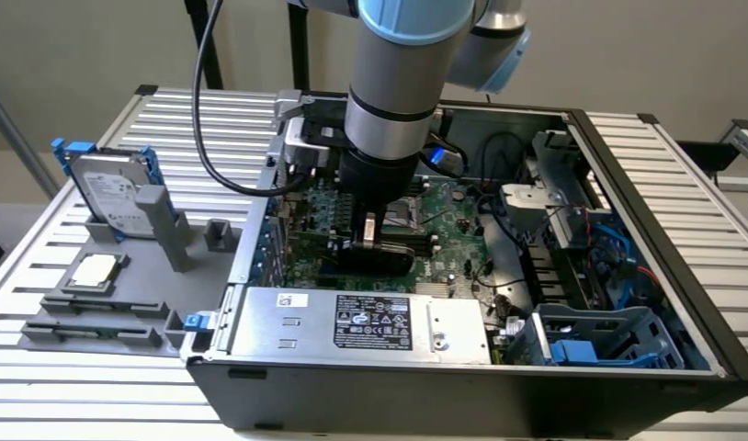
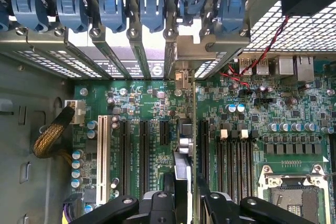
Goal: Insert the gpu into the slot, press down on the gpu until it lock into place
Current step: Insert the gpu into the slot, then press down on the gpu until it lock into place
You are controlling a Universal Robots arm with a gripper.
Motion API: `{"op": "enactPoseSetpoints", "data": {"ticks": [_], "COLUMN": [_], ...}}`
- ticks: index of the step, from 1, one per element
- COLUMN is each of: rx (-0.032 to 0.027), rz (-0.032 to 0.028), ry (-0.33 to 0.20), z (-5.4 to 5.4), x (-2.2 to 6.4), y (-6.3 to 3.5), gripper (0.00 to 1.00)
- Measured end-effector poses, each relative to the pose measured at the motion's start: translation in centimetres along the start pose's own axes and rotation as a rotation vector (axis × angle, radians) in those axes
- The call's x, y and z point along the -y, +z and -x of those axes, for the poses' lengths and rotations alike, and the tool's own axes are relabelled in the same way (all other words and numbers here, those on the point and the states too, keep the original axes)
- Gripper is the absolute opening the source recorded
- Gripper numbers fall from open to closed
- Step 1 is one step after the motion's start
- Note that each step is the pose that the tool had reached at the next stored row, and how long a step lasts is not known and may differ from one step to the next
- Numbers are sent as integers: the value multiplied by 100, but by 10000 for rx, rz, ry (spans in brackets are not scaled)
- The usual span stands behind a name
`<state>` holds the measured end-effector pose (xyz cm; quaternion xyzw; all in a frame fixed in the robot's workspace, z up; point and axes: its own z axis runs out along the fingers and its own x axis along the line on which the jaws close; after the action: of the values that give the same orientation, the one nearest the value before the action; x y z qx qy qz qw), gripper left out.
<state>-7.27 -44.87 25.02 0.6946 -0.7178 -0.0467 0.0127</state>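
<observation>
The arm stands vertical inside the case (image 1: 619,367), end effector (image 2: 184,203) pinching the gpu (image 2: 182,166) edge-on above the motherboard (image 2: 152,103).

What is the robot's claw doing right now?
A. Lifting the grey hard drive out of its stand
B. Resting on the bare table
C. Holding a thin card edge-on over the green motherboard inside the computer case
C: in the wrist view the gripper clasps the gpu edge-on above the motherboard; the hard drive stands outside the case.
</observation>
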Motion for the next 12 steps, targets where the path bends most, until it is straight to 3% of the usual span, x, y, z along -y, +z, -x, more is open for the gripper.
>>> {"op": "enactPoseSetpoints", "data": {"ticks": [12], "rx": [0], "rz": [-1], "ry": [0], "z": [0], "x": [0], "y": [0], "gripper": [26]}}
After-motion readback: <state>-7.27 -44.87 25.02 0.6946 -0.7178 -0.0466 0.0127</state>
